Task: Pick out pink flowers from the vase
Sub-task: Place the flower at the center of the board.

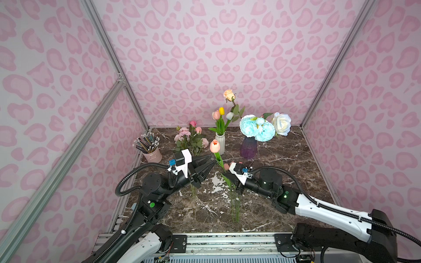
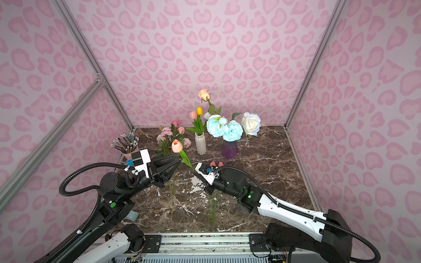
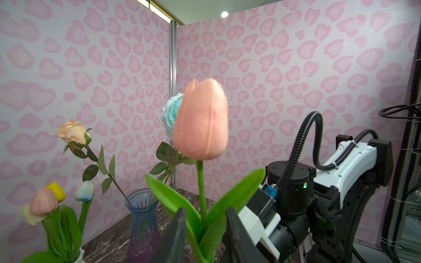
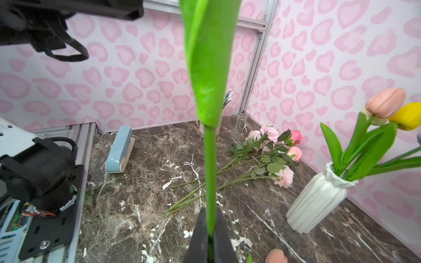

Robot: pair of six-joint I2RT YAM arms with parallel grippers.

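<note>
A salmon-pink tulip [image 1: 214, 146] [image 2: 177, 146] [image 3: 201, 120] stands upright in the air between my two grippers. My right gripper [image 4: 210, 213] is shut on its green stem [image 4: 210, 173], low down. My left gripper [image 3: 206, 211] [image 1: 213, 162] is open, its jaws on either side of the tulip's leaves. Behind stands the white ribbed vase [image 1: 220, 143] [image 4: 319, 200] with another pink tulip [image 1: 216, 115] among yellow and white ones. A bunch of pink flowers [image 1: 189, 139] [image 4: 273, 154] lies on the marble table, and more pink tulip heads [image 2: 216, 164] lie by my right wrist.
A purple glass vase [image 1: 248, 146] with light blue peonies and a white rose stands to the right of the white vase. A pink cup of pencils [image 1: 152, 154] sits at the back left. A light blue stapler [image 4: 119, 148] lies near the left edge. Patterned walls enclose the table.
</note>
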